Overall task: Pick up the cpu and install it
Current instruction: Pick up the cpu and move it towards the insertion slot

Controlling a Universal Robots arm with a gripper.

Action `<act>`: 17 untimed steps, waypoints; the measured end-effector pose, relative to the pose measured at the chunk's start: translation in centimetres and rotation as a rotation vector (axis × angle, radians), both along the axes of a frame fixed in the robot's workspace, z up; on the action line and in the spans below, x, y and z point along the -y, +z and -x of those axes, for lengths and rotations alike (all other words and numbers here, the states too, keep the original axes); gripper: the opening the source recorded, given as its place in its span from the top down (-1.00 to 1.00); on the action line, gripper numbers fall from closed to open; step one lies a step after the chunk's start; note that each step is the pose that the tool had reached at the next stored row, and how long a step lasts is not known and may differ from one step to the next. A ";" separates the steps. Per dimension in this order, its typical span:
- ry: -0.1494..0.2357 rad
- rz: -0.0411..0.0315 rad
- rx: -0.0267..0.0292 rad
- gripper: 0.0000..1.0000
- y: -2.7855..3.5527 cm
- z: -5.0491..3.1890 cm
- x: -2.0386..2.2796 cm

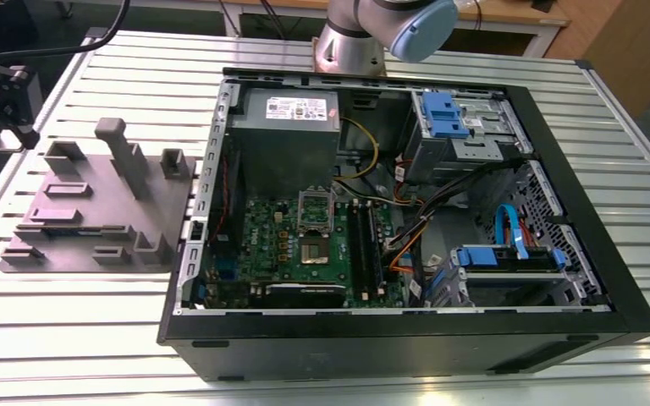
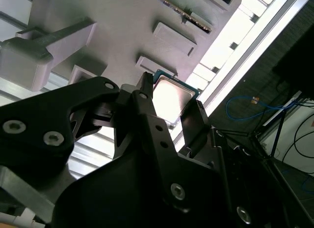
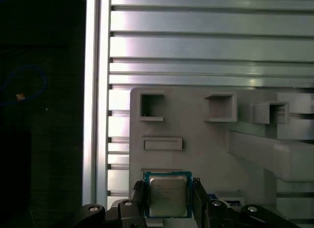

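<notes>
A: Right, entry for this moment. Where do we have the cpu (image 3: 168, 197)?

B: Between the gripper's (image 3: 169, 202) two black fingers (image 3: 139, 196), which are pressed against its opposite edges. In the first wrist view its metal top faces the camera and looks level. Behind it lies the grey fixture plate (image 3: 196, 154) on the slatted aluminium table (image 3: 196, 41). We judge the chip is off the plate, but we cannot tell how far clear.

A: So we log the step in hand as the lift. What do we note for doing it well?

B: We rise straight, with no sideways drift until the chip is above the plate's raised pockets (image 3: 152, 106). We pinch on the rim only and add no force, since a thin chip squeezed unevenly could tilt or slip. We carry it flat.

A: And the case?

B: In the exterior view the motherboard's socket (image 1: 316, 252) appears open inside the computer case (image 1: 596, 279), well apart from the plate.
</notes>
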State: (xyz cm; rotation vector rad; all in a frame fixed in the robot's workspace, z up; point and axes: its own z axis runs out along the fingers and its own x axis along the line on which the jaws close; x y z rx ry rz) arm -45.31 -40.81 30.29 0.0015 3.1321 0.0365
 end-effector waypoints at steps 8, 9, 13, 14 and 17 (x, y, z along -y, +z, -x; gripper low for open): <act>0.000 0.0000 0.0000 0.05 0.34 0.00 0.00; 0.000 0.0001 -0.0001 0.05 0.42 0.00 0.00; 0.000 0.0002 0.0000 0.05 0.80 0.00 0.00; 0.000 0.0004 0.0000 0.05 0.89 0.00 0.00; 0.000 0.0005 0.0000 0.05 1.11 0.00 0.00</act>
